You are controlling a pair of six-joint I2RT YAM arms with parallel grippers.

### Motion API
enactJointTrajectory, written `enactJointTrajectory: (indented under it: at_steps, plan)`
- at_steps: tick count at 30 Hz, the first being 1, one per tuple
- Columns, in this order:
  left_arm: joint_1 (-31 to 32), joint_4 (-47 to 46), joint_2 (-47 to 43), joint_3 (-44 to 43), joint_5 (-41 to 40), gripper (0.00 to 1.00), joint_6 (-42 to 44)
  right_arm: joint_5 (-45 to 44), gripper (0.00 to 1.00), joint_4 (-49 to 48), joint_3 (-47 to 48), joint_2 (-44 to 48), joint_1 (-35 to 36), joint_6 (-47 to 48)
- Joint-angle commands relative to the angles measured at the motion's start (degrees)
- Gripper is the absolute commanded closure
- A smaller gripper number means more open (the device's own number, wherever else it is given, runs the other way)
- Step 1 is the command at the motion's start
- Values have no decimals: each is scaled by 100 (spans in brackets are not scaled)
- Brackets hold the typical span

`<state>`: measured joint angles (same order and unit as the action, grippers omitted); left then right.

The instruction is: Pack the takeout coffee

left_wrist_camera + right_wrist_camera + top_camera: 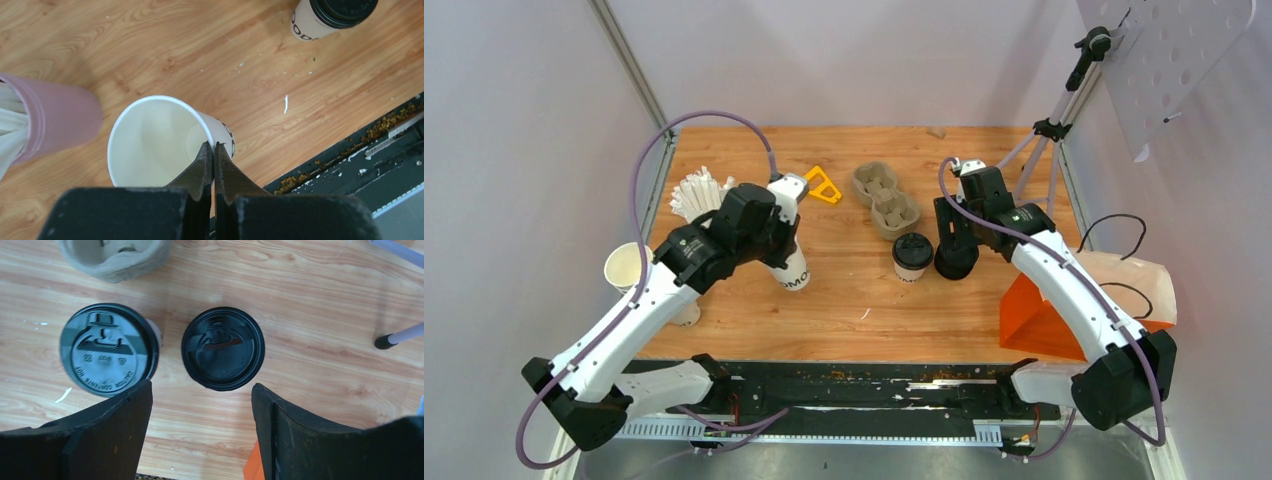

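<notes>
One takeout coffee cup, white with a black lid, stands mid-table; it also shows in the left wrist view and the right wrist view. Just right of it lies a second black lid, and no cup body shows under it. My right gripper hangs open above this lid, holding nothing. My left gripper is shut on the rim of a lidless white cup, one finger inside the wall and one outside.
A grey-brown pulp carrier sits behind the lidded cup. A pink holder of white sticks and stacked cream cups stand at the left. There is a yellow piece, an orange bag and a tripod.
</notes>
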<state>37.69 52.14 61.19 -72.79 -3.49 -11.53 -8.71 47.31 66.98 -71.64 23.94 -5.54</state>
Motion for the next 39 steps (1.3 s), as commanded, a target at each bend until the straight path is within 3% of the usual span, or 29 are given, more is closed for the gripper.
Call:
enactJointTrajectory:
  at_steps: [1, 15, 28, 34, 39]
  plan:
    - [435, -821, 45, 210, -430, 100, -192, -142, 30, -114, 95, -194, -233, 23]
    - [1419, -2789, 101, 2062, -733, 100, 22, 41, 49, -384, 253, -1232, -1088, -87]
    - [2356, -3541, 709, 2551, -1341, 94, 68, 1000, 59, -635, 79, -1360, -1198, -153]
    - [2551, -3613, 962, 2531, -1350, 88, 5, 1475, 61, -792, 49, -1348, -1190, -565]
    - [2674, -3458, 981, 2301, -1312, 72, -7, 1841, 64, -1113, -191, -1287, -1191, -981]
